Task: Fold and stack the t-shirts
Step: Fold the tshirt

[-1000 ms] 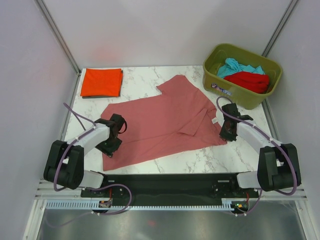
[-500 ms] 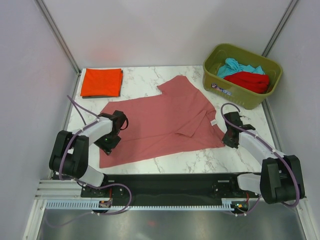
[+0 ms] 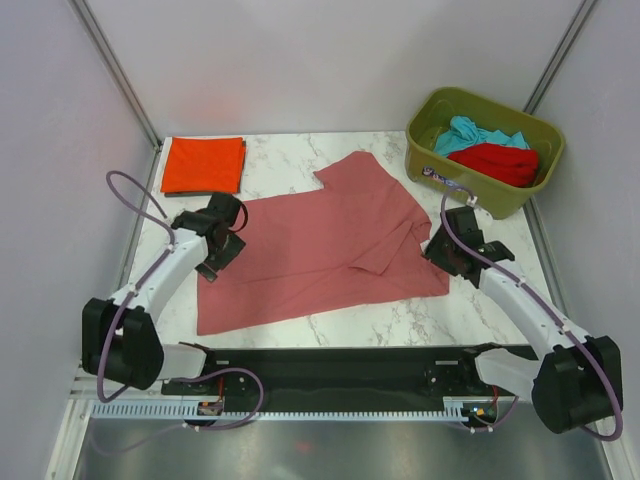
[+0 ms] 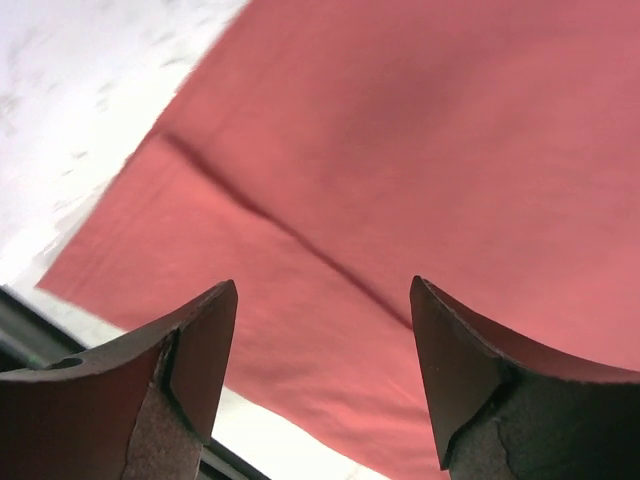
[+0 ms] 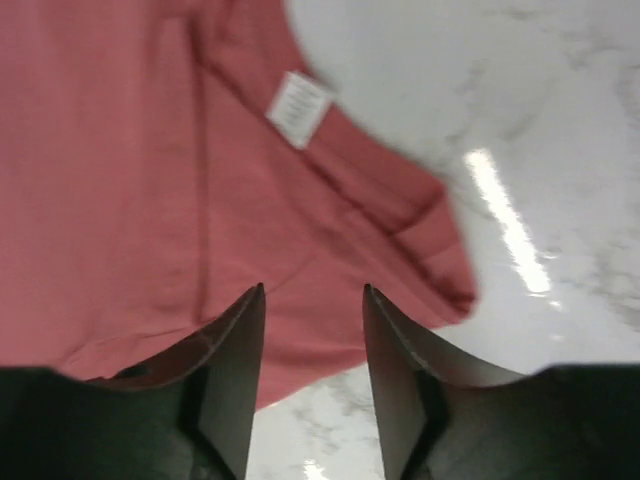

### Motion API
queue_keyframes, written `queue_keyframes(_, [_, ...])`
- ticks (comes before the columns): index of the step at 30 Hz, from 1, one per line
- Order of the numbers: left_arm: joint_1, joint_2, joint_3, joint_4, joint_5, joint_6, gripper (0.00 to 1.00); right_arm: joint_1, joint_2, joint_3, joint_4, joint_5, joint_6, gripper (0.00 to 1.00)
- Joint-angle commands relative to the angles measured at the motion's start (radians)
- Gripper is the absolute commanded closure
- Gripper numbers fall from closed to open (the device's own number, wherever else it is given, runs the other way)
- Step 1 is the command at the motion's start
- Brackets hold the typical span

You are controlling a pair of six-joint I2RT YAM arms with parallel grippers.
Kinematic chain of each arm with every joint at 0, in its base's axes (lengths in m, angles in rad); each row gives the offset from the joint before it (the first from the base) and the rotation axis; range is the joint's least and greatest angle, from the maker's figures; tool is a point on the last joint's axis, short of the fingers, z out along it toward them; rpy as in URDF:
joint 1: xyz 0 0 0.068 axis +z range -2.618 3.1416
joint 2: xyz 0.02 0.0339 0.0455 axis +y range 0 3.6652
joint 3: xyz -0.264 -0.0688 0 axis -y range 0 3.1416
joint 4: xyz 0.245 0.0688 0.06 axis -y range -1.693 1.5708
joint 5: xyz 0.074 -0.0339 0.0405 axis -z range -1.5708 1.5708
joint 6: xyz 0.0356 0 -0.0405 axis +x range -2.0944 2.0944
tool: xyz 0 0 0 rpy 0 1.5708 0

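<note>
The dusty pink t-shirt (image 3: 330, 240) lies spread across the middle of the marble tabletop (image 3: 290, 150). It is mostly flat, with one sleeve pointing to the far side and a diagonal fold across its right half. A white label (image 5: 297, 108) shows at the right edge, and a shallow crease runs near the left hem.

The near hem lies close to the tabletop's front edge. Bare marble separates the shirt from the folded orange-red t-shirt (image 3: 203, 165) at the far left. The olive bin (image 3: 430, 150), holding a teal t-shirt (image 3: 470, 132) and a red t-shirt (image 3: 495, 162), stands just past the far right corner.

The left claw (image 4: 325, 300) hangs parted over the left hem, gripping nothing. The right claw (image 5: 313, 300) is parted over the right corner, also empty.

Since a second ago both claws have moved off the near corners towards the far side. The shirt has barely shifted.
</note>
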Motion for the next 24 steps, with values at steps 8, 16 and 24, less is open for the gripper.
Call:
queue_keyframes(8, [0.006,-0.162,0.08,0.217,0.291,0.47,0.15,0.223,0.085,-0.12,0.449,-0.144,0.3,0.13])
queue_keyframes(16, [0.012,-0.216,-0.075,0.452,0.721,0.662,0.13,0.309,0.187,-0.119,0.538,-0.073,0.354,0.12])
queue_keyframes(24, [0.012,-0.254,-0.093,0.481,0.775,0.691,0.12,0.323,0.24,-0.125,0.556,-0.046,0.403,0.12])
